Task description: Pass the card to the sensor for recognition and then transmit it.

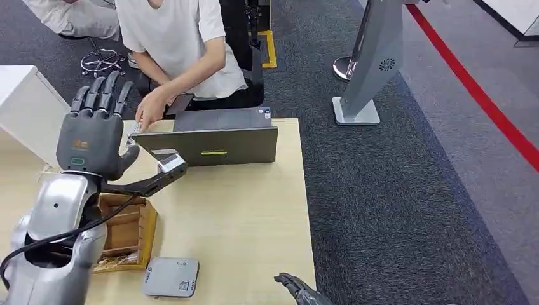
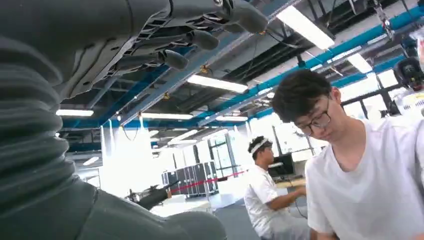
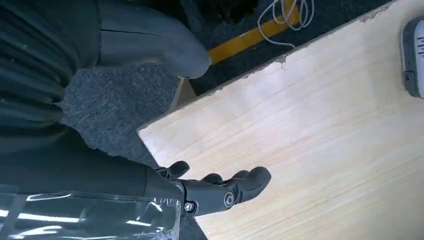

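My left hand (image 1: 95,130) is raised above the table's left side, palm away from me, fingers (image 2: 200,37) spread and straight, holding nothing. Across the table a person in a white shirt (image 1: 181,44) rests a hand (image 1: 149,111) beside a dark flat thing (image 1: 181,101); I cannot tell whether it is the card. The grey sensor box (image 1: 170,277) lies flat near the table's front edge, and its corner (image 3: 414,55) shows in the right wrist view. My right hand (image 1: 299,291) hovers low at the front right corner of the table, fingers (image 3: 225,190) stretched out, empty.
An open grey laptop (image 1: 216,136) lies at the table's far side. A wooden box (image 1: 127,232) sits under my left forearm. A white case (image 1: 25,108) stands at the far left. On the carpet to the right are a grey stand (image 1: 372,70) and a red line (image 1: 483,95).
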`<state>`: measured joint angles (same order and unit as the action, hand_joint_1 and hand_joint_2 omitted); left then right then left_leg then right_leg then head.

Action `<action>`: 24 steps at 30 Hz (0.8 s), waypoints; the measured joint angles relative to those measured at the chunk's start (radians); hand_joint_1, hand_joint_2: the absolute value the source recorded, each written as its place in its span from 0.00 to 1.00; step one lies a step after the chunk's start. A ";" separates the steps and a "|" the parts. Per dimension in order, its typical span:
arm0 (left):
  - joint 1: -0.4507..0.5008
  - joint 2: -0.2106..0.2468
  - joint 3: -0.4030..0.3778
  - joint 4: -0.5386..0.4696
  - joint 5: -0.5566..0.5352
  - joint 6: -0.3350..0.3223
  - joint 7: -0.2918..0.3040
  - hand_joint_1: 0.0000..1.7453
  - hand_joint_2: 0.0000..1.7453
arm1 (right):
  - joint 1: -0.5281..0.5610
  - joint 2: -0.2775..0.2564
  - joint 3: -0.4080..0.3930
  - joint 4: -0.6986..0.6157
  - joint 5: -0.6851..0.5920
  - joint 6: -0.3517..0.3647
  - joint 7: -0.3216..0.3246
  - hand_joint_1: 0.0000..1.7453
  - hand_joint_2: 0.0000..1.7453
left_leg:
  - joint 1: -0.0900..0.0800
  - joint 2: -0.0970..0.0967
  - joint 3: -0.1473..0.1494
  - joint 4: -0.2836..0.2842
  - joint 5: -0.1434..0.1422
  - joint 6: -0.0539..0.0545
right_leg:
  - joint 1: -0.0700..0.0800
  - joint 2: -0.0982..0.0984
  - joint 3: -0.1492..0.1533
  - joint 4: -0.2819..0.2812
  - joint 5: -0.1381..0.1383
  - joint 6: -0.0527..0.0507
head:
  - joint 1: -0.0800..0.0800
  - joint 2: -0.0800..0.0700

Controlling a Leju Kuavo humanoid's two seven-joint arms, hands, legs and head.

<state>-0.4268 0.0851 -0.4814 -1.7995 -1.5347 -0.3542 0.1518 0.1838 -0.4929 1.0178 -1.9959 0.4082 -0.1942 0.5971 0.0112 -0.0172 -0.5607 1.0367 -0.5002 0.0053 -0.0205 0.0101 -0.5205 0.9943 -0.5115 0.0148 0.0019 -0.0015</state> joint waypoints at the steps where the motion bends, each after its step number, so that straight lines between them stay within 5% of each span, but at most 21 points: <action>1: 0.021 -0.004 0.000 -0.020 0.000 -0.037 -0.010 0.00 1.00 | 0.005 0.001 0.001 0.000 0.004 -0.022 0.016 0.00 1.00 | 0.000 0.000 0.000 0.000 0.000 0.000 | 0.000 0.000 0.000 0.000 0.000 0.000 | 0.000 0.000; 4: 0.126 -0.004 -0.001 -0.094 0.000 -0.119 -0.041 0.00 1.00 | 0.014 0.005 0.006 0.002 0.025 -0.077 0.048 0.00 1.00 | 0.000 0.002 -0.002 0.000 -0.001 0.000 | 0.000 0.002 -0.002 0.000 0.000 0.000 | 0.000 0.000; 13: 0.511 0.102 -0.011 -0.277 0.004 -0.074 -0.045 0.00 1.00 | 0.035 0.023 -0.009 -0.006 0.074 -0.024 0.056 0.00 1.00 | 0.000 0.004 -0.004 -0.002 -0.001 -0.001 | 0.000 0.004 -0.007 0.000 -0.001 -0.001 | 0.000 0.000; 24: 0.685 0.188 -0.011 -0.316 0.055 -0.076 0.057 0.00 1.00 | 0.082 0.069 -0.079 -0.006 0.104 0.034 0.056 0.00 1.00 | 0.000 0.003 -0.004 -0.002 -0.001 -0.001 | 0.000 0.004 -0.007 0.000 -0.001 -0.001 | 0.000 0.000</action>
<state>0.2582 0.2735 -0.4925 -2.1153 -1.4793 -0.4299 0.2091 0.2658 -0.4234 0.9388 -2.0024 0.5123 -0.1602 0.6535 0.0114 -0.0138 -0.5649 1.0348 -0.5010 0.0039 -0.0203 0.0138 -0.5271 0.9947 -0.5126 0.0138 0.0019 -0.0015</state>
